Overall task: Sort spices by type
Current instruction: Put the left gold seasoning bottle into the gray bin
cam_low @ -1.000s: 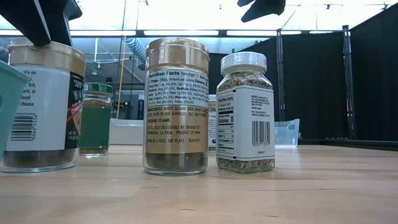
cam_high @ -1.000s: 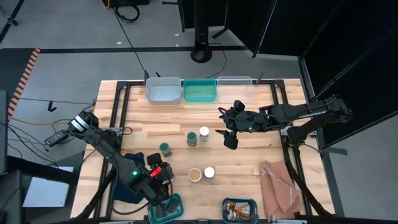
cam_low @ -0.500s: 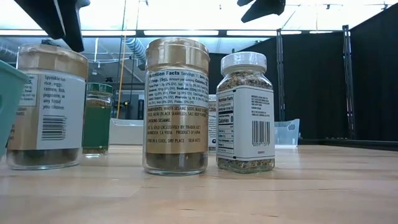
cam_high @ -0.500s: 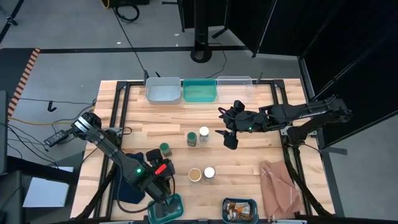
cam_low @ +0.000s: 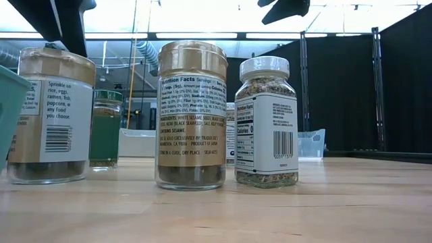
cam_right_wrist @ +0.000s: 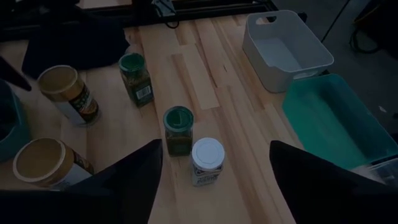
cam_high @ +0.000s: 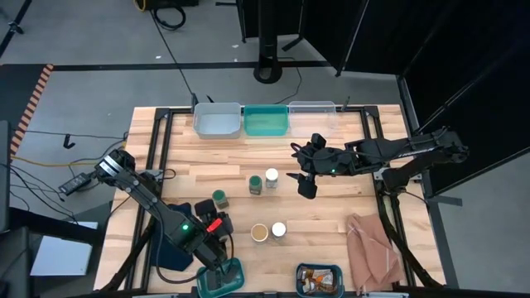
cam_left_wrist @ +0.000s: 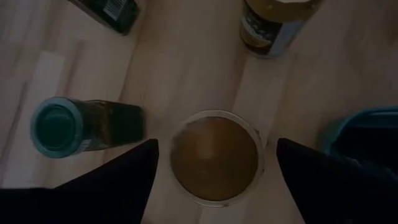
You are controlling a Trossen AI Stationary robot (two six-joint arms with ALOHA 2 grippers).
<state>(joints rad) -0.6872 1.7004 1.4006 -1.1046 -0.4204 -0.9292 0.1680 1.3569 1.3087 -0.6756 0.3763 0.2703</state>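
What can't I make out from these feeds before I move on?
- High view: the tan-topped jar under the left gripper is hidden by the arm; it only shows in the low and wrist views.
- High view: contents of the near bin are too small to identify.
- Low view: the white-topped jar covers most of a jar behind it.
- Low view: the teal bin is cut off by the edge.

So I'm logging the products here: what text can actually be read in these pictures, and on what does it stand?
Middle tan-topped jar: "Nutrition Facts"; "PRODUCT OF JAPAN"; the remaining fine print is too small.
Left tan-topped jar: "Sprinkle on rice, eggs, ramen, fish, popcorn, or any food you choose"; barcode digits are unreadable.
White-topped jar: "Nutrition Facts" printed sideways; other print and barcode number are too small.
Green-topped jar: nothing legible.
Overhead and wrist views: labels blurred.
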